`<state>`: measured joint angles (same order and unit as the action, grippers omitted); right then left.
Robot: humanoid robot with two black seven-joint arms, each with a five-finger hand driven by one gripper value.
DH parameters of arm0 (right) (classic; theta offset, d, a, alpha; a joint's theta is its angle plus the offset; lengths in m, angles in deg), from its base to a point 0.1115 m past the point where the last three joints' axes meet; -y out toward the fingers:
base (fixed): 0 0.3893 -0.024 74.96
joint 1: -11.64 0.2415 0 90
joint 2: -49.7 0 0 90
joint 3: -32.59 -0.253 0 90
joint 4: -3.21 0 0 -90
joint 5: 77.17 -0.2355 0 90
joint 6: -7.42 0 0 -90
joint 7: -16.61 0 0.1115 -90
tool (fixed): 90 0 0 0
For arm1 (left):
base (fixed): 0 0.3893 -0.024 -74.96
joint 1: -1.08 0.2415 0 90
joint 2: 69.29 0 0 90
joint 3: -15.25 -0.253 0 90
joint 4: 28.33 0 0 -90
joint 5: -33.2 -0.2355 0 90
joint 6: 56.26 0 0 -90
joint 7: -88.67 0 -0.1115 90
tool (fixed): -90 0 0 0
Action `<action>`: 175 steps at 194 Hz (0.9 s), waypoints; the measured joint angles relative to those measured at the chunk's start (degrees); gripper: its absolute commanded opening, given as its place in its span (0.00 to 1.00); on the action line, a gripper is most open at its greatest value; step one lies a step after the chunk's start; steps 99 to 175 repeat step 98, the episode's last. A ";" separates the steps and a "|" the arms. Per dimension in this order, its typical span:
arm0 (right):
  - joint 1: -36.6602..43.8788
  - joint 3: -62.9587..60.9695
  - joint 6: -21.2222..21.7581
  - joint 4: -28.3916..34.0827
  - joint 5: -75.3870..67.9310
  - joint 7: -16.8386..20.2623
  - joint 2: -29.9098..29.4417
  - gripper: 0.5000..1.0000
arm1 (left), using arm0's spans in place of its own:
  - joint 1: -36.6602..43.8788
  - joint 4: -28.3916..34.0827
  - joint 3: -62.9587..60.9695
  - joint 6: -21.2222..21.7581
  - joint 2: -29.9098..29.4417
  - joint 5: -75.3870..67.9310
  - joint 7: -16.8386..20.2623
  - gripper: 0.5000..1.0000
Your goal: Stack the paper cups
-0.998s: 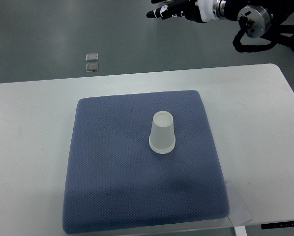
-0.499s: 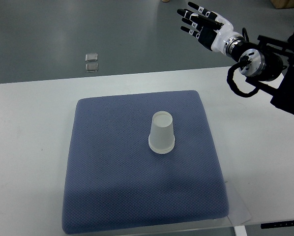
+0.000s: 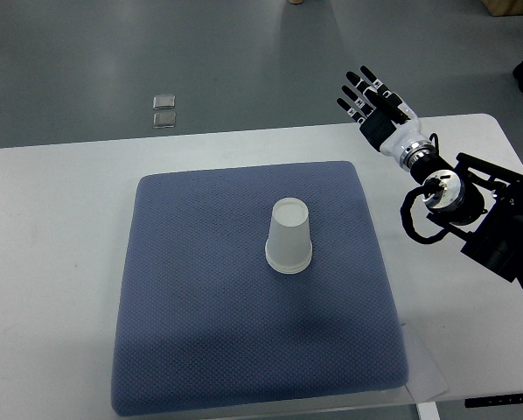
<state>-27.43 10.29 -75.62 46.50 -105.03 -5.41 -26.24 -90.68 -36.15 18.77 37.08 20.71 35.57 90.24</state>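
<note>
Upturned white paper cup (image 3: 289,237) on a blue woven mat (image 3: 200,297).
Right hand (image 3: 377,111) spread, empty, well apart from it.

I'm getting bright, even overhead light w/ no glare. Shadows are staying soft: a faint dark patch is sitting on the blue mat (image 3: 200,289) toward 6 o'clock. The paper cup (image 3: 289,238) is showing crisp; no blur or edge distortion that I'm seeing.
</note>
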 measured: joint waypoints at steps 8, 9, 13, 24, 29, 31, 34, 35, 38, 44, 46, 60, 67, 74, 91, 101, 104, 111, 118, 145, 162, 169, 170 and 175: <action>-0.17 0.00 0.24 -0.30 0.06 -0.08 -0.10 0.83 | 0.00 0.00 0.00 0.00 0.00 0.00 0.01 1.00; -0.18 0.00 0.25 -0.33 0.07 -0.09 -0.10 0.83 | 0.00 0.00 0.00 0.00 0.00 0.00 0.01 1.00; -0.23 0.00 0.31 -0.47 0.11 -0.10 -0.12 0.83 | 0.00 0.00 0.00 0.00 0.00 0.00 0.02 1.00; -0.31 0.04 0.39 -0.81 0.31 -0.12 -0.20 0.83 | 0.00 0.00 0.00 0.00 0.00 0.00 0.03 1.00; -0.34 0.13 0.41 -0.93 0.53 -0.12 -0.23 0.83 | 0.00 0.00 0.00 0.00 0.00 0.00 0.03 1.00; -0.35 0.18 0.41 -0.96 0.64 -0.12 -0.23 0.83 | 0.00 0.00 0.00 0.00 0.00 0.00 0.03 1.00; -0.36 0.27 0.41 -1.02 0.92 -0.12 -0.25 0.83 | 0.00 0.00 0.00 0.00 0.00 0.00 0.03 1.00; -0.36 0.29 0.41 -1.04 1.01 -0.12 -0.25 0.83 | 0.00 0.00 0.00 0.00 0.00 0.00 0.03 1.00; -0.37 0.35 0.41 -1.08 1.32 -0.12 -0.27 0.83 | 0.00 0.00 0.00 0.00 0.00 0.00 0.03 1.00; -0.40 0.46 0.40 -1.19 2.23 -0.12 -0.33 0.83 | 0.00 0.00 0.00 0.00 0.00 0.00 0.03 1.00; -0.41 0.48 0.37 -1.23 2.53 -0.12 -0.34 0.83 | 0.00 0.00 0.00 0.00 0.00 0.00 0.03 1.00; -0.60 0.57 0.02 -1.59 4.81 -0.12 -0.35 0.83 | 0.00 0.00 0.00 0.00 0.00 0.00 0.03 1.00; -0.67 0.59 -0.18 -1.81 5.90 -0.06 -0.35 0.83 | 0.00 0.00 0.00 0.00 0.00 0.00 0.03 1.00; -0.71 0.60 -0.34 -2.00 6.75 0.05 -0.34 0.83 | 0.00 0.00 0.00 0.00 0.00 0.00 0.03 1.00; -0.80 0.68 -0.57 -2.27 8.16 0.22 -0.29 0.83 | 0.00 0.00 0.00 0.00 0.00 0.00 0.02 1.00; -0.83 0.68 -0.60 -2.32 8.52 0.22 -0.28 0.83 | 0.00 0.00 0.00 0.00 0.00 0.00 0.03 1.00; -0.83 0.68 -0.60 -2.32 8.52 0.22 -0.28 0.83 | 0.00 0.00 0.00 0.00 0.00 0.00 0.03 1.00; -0.83 0.68 -0.60 -2.32 8.52 0.22 -0.28 0.83 | 0.00 0.00 0.00 0.00 0.00 0.00 0.03 1.00; -0.83 0.68 -0.60 -2.32 8.52 0.22 -0.28 0.83 | 0.00 0.00 0.00 0.00 0.00 0.00 0.03 1.00; -0.83 0.68 -0.60 -2.32 8.52 0.22 -0.28 0.83 | 0.00 0.00 0.00 0.00 0.00 0.00 0.03 1.00; -0.83 0.68 -0.60 -2.32 8.52 0.22 -0.28 0.83 | 0.00 0.00 0.00 0.00 0.00 0.00 0.03 1.00; -0.83 0.68 -0.60 -2.32 8.52 0.22 -0.28 0.83 | 0.00 0.00 0.00 0.00 0.00 0.00 0.03 1.00; -0.83 0.68 -0.60 -2.32 8.52 0.22 -0.28 0.83 | 0.00 0.00 0.00 0.00 0.00 0.00 0.03 1.00; -0.83 0.68 -0.60 -2.32 8.52 0.22 -0.28 0.83 | 0.00 0.00 0.00 0.00 0.00 0.00 0.03 1.00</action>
